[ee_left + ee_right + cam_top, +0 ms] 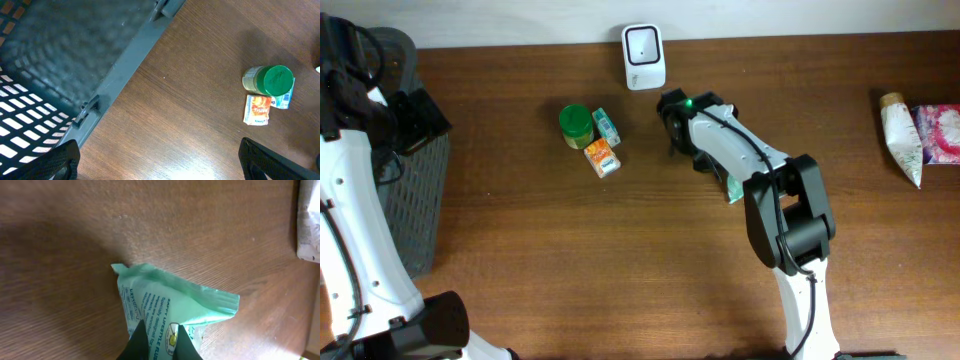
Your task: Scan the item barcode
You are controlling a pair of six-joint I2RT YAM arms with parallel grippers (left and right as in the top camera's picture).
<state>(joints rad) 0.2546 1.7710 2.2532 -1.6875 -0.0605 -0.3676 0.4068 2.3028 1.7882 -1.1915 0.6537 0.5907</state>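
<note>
Items on the brown table [620, 260] came to seven, plus one dark mesh basket [415, 200] at the far-left edge. One white scanner [644, 55] stood at the far side, near the centre. Just left of it and nearer sat a tight group of three: one green-lidded jar [576, 124], one small teal carton [606, 124] touching it, and one orange carton [602, 158] just beside both. At the far right lay one white tube [902, 135] with one pink packet [940, 133] next to it.

One green packet [175, 302] lay right of centre, nearer than the scanner. From overhead it was mostly hidden under the right arm, with only a corner showing. The right gripper [162, 332] was pinched tight on the packet's far end. Whether the packet rested on the wood or hung just above it could not be told.

The left gripper [160, 165] hovered beside the basket rim, spread wide with nothing between its two fingers.
</note>
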